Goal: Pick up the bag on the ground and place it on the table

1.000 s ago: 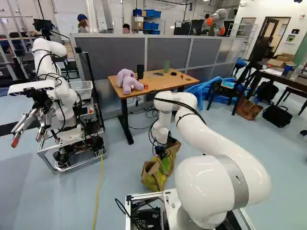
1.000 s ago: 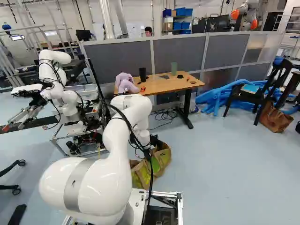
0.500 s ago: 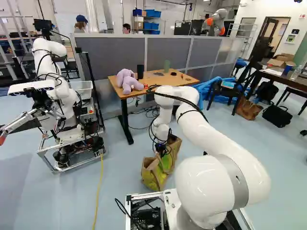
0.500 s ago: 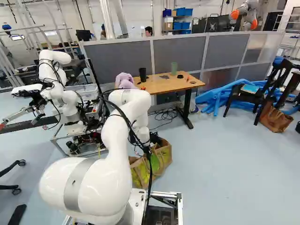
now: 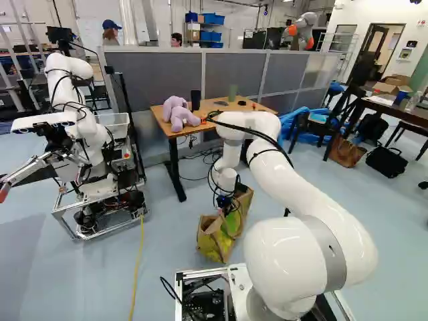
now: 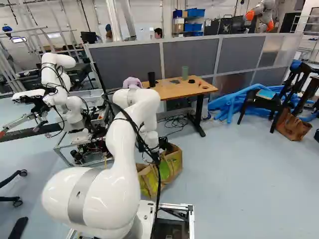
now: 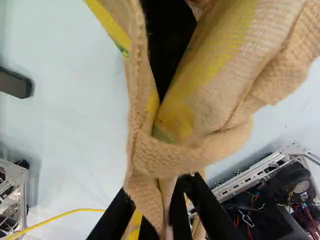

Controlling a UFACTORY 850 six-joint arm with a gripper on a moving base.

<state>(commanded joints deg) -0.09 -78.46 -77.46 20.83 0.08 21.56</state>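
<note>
In the left base view my gripper (image 5: 227, 202) is at the top of the brown and yellow-green bag (image 5: 215, 242), low in front of the wooden table (image 5: 231, 119). Seen from the wrist, the gripper (image 7: 164, 212) is shut on a gathered strip of the bag's tan cloth, and the rest of the bag (image 7: 215, 85) spreads ahead of the fingers, with a dark opening between its folds. Whether the bag's bottom touches the floor I cannot tell. The orange pads are hidden.
On the table are a purple plush toy (image 5: 178, 114), a black cup (image 6: 151, 78) and a green cup (image 6: 185, 73). Another robot (image 5: 87, 140) stands left of the table. Blue tubing (image 6: 227, 103) and chairs are to its right; a yellow cable (image 5: 138, 261) crosses the floor.
My arm has risen a little, its elbow and wrist higher in both base views. The bag has moved slightly upward with the gripper. The other robot's arm has swung away to the left.
</note>
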